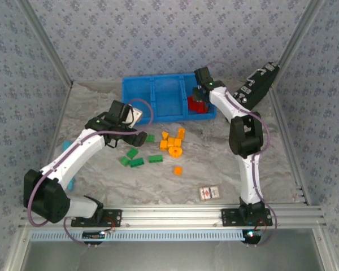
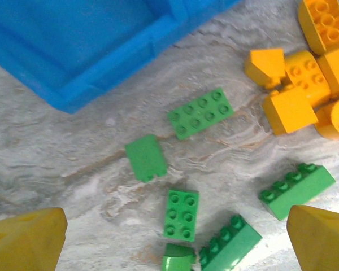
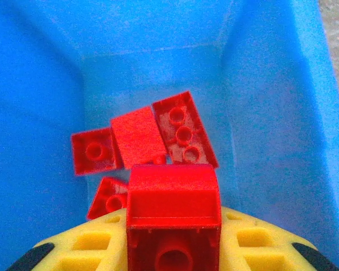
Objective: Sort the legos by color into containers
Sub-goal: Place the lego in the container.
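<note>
Right claw: Clenched on a red brick, gripped between its yellow pads. You hold the brick inside the right-hand compartment of the blue tray, over the loose red legos on that compartment's floor. Whether it touches them cannot be told.
Left claw: Released, with yellow fingertips spread wide. You hover it above the green legos, grasping none.
Blue tray: It sits at the far middle of the desk, its three compartments side by side.
Green legos: They lie scattered mid-desk, just in front of the tray's near edge.
Orange legos: They are clustered just right of the green ones. One orange piece lies apart, closer to the desk's near edge.
Red-and-white card: It lies flat by the near edge, beside your right arm's base.
</note>
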Motion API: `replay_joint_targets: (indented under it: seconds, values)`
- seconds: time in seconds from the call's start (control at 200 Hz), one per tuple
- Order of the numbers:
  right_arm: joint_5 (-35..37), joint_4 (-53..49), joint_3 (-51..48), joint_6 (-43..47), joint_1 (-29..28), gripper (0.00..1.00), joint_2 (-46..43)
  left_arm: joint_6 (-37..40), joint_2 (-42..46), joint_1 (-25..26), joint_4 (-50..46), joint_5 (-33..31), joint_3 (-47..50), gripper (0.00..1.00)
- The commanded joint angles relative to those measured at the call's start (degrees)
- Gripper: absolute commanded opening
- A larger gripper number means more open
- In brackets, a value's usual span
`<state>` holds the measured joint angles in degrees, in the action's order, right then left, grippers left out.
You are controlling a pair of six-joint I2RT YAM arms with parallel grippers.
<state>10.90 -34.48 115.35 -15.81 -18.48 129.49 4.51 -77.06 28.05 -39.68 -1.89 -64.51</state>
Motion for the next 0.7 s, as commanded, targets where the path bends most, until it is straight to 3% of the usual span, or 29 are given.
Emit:
replay_joint_targets:
  seconds: [0.0,0.215,0.695]
  values:
    - [-2.6,-3.4,5.7,1.9,0.5,0.38,2.8,3.7,-0.1,3.4,2.7,6.7,3.0,1.0]
    - [-4.7,-2.4,6.5,2.7,1.0,0.5,3.7,7.4,-3.8,9.2,4.7,7.1,5.7,1.0]
    - [-9.0,2.0,-2.1,7.3,1.6,0.52,-6.6,8.5,-16.5,16.1,8.4,6.0,5.5,0.93]
